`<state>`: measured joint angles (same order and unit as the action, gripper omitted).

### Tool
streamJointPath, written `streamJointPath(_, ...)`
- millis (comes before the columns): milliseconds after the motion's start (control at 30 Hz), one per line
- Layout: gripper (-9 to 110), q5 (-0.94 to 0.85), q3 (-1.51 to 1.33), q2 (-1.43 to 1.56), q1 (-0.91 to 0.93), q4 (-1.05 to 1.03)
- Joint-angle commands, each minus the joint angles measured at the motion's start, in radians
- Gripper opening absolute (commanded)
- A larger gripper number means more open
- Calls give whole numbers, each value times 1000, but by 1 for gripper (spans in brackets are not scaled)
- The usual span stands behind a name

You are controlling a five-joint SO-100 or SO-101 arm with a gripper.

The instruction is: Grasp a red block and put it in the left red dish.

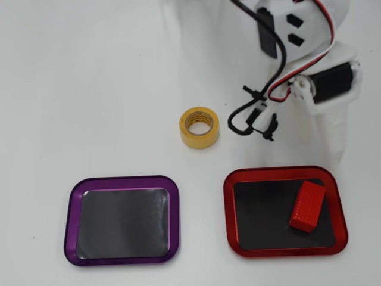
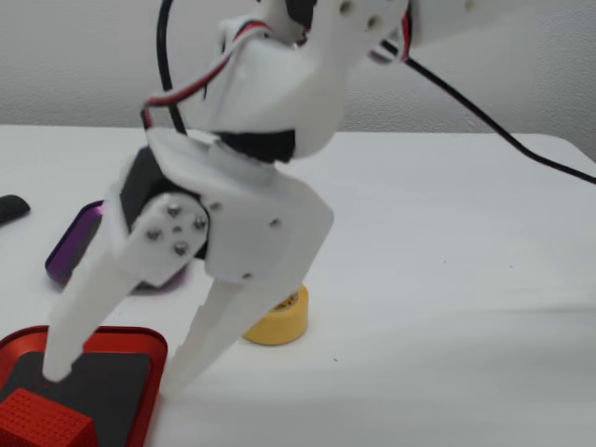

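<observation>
Small ribbed red block lies in the glossy red-rimmed dish, lower right overhead; white gripper spread, empty

A plain white table fills nearly everything here, its top smooth and matte, with a few tiny dark specks scattered across it in the overhead view. Behind its far edge in the fixed view stands a pale grey-white wall with a faint pebbled texture. The light is soft and even, coming from above, leaving only weak, blurred shadows on the tabletop. At the left edge of the fixed view a small dark object lies on the table, partly cut off.
</observation>
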<state>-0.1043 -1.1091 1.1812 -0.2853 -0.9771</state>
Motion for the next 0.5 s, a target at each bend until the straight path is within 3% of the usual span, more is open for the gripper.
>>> streamJointPath(0,24,23,158,117,5,-252)
streamJointPath(200,29,15,387,261,2,-698)
streamJointPath(300,29,20,347,420,6,-729)
streamJointPath(467,29,11,44,741,-2,-721)
